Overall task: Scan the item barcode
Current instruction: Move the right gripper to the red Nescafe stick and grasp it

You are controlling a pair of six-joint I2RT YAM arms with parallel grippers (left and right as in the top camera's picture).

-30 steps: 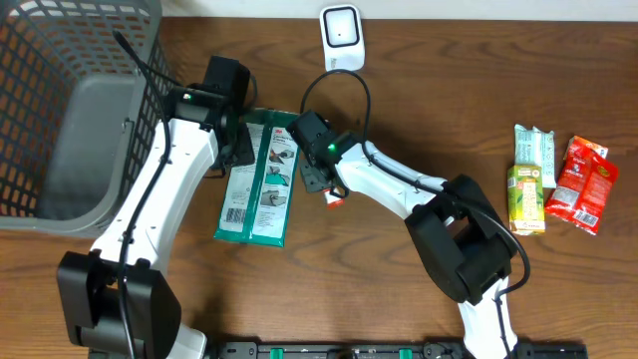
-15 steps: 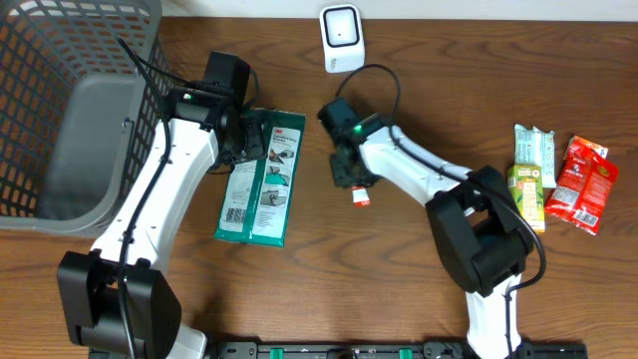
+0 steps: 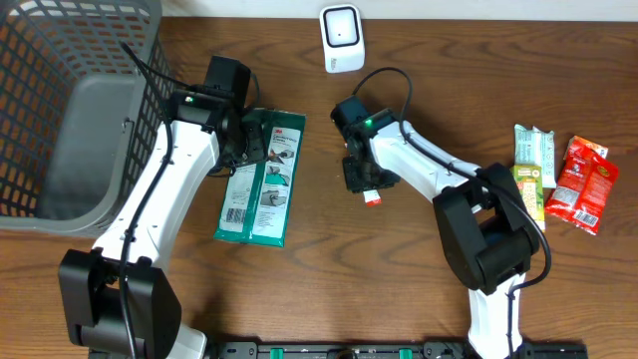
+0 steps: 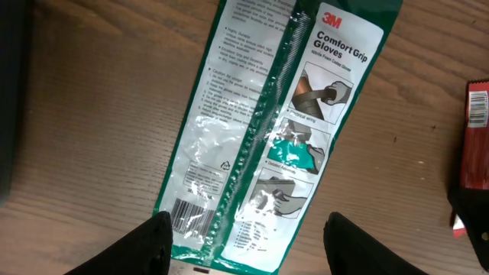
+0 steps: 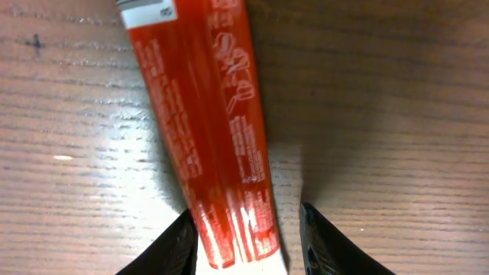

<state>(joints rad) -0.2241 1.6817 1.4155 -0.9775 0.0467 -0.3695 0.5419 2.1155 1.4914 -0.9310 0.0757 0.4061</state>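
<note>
A slim red packet [image 5: 218,137] lies lengthwise between the fingers of my right gripper [image 5: 246,229]. It touches the left finger, and a gap shows at the right finger. From overhead its red tip [image 3: 373,197] pokes out below the right gripper [image 3: 365,179], mid-table. The white scanner [image 3: 341,37] stands at the back edge. My left gripper [image 4: 246,229] hovers open over a green 3M gloves package [image 4: 267,130] lying flat, with its barcode near the left finger. The overhead view shows the left gripper [image 3: 249,140] at the top of that package [image 3: 261,179].
A grey mesh basket [image 3: 60,100] fills the back left corner. At the far right lie a green box [image 3: 525,197], a white-green pack [image 3: 533,150] and a red pouch [image 3: 581,184]. The red packet [image 4: 475,145] shows at the left wrist view's right edge.
My right arm has swung right, away from the gloves package, carrying the red packet with it, and its jaws have widened a little. The left gripper has turned and shifted slightly right.
</note>
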